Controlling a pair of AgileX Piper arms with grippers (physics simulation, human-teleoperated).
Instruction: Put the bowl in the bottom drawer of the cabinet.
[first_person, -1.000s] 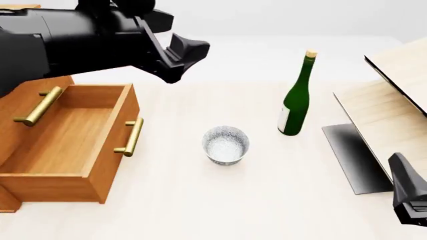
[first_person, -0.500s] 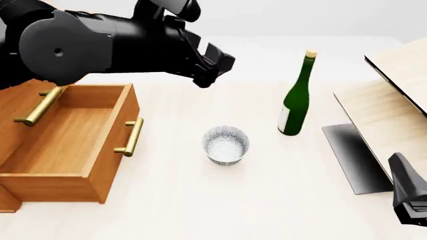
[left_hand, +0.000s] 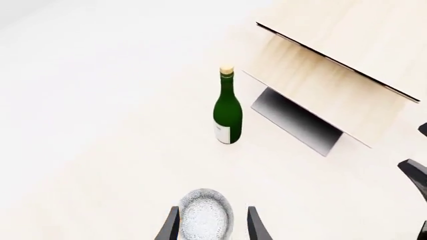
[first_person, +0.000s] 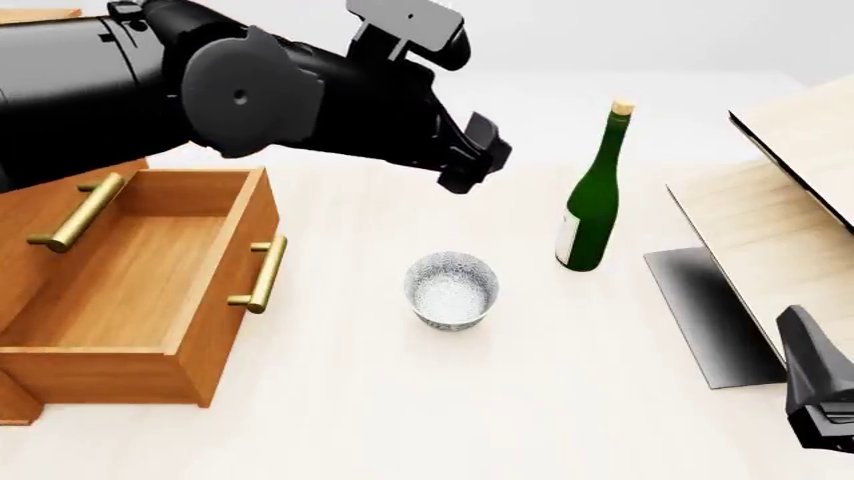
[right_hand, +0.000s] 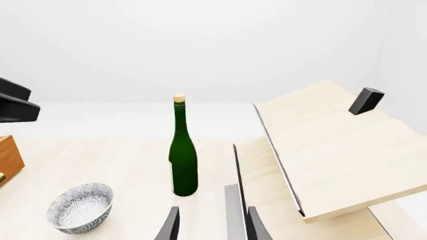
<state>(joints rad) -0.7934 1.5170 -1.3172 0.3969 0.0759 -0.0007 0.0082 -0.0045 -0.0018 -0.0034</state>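
Left gripper (first_person: 470, 160): hangs above the table behind the bowl, jaws spread and empty; in its wrist view the bowl shows between the two fingertips (left_hand: 256, 226), though the gripper is above it, not around it.
Right gripper (right_hand: 210, 225): low at the near right of the table, fingers apart, nothing between them, well away from the bowl.
Bowl (first_person: 451, 289): upright on the table, mid-front, between the drawer and the bottle (first_person: 591, 195); touching neither.
Drawer (first_person: 134, 285): pulled out of the cabinet (first_person: 34, 200), open, with nothing inside it.
Done: drawer open.
Left: grasp the bowl, lift it, carry it over the drawer, set it inside.
Stage: judged as early, about a third through, with the left gripper lined up for a descent.
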